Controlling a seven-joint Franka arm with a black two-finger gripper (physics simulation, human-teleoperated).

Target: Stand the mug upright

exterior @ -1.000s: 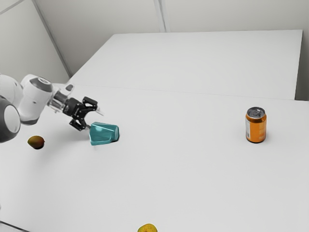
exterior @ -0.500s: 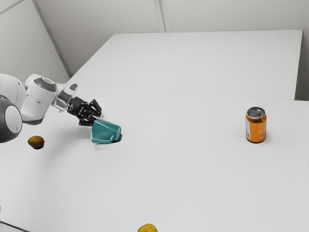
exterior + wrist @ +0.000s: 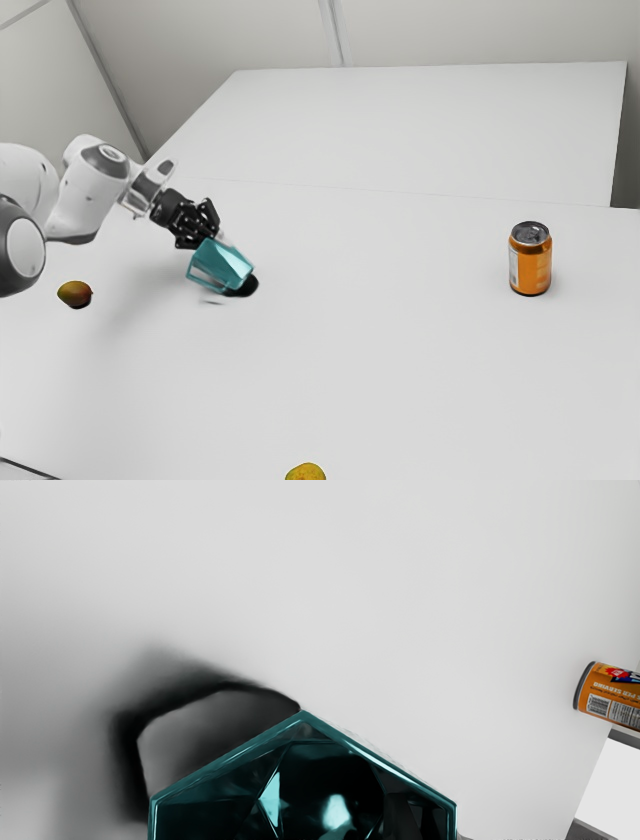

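Exterior view: the teal, faceted mug [image 3: 222, 264] leans well off upright above the white table [image 3: 400, 350], its mouth end raised toward the black two-finger gripper [image 3: 215, 236]. The gripper looks closed on the mug's rim, though its fingertips are partly hidden. Well apart, toward the exterior view's right, an orange metal can [image 3: 530, 260] stands upright; the wrist view looks into the mug's dark, shiny interior.

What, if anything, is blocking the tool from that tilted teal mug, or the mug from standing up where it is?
Nothing visible: the tool is right at the mug's raised end. The orange can stands well off toward the exterior view's right, the brownish fruit toward the exterior view's left.
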